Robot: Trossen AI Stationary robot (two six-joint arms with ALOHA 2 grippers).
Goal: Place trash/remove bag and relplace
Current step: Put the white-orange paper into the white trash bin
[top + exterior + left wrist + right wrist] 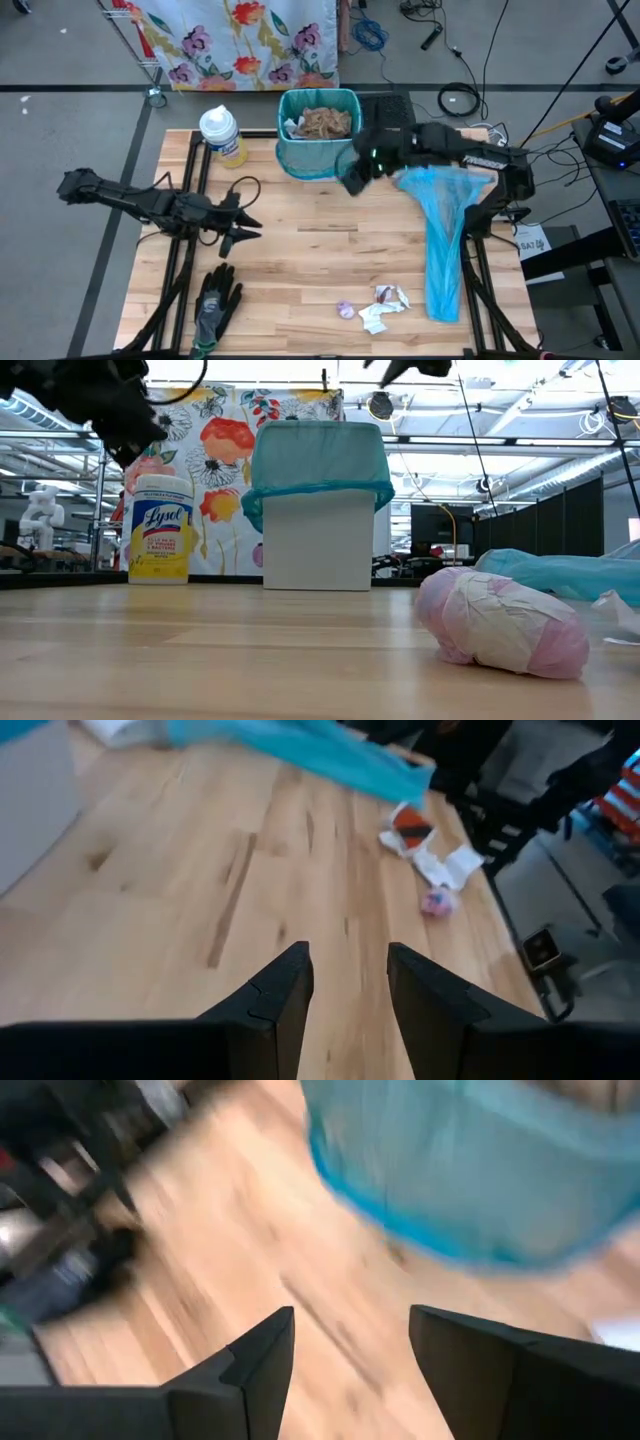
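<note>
The white bin [318,132], lined with a teal bag, stands at the table's far middle and holds crumpled brown paper [322,121]. In the low view the bin [320,510] stands upright. A purple wrapper ball [345,310] and white tissue scraps [385,300] lie near the table's near edge; the ball [500,622] is close in the low view. A spare blue bag [440,235] lies flat at the right. My right gripper [350,1340] is open, hovering just right of the bin [355,178]. My left gripper [348,982] is open over the left-middle table [240,225].
A Lysol wipes canister [222,135] stands left of the bin. A black-and-grey glove [215,305] lies at the near left. Bare wood [310,240] lies between the two grippers. A flowered cloth [245,40] hangs beyond the far edge.
</note>
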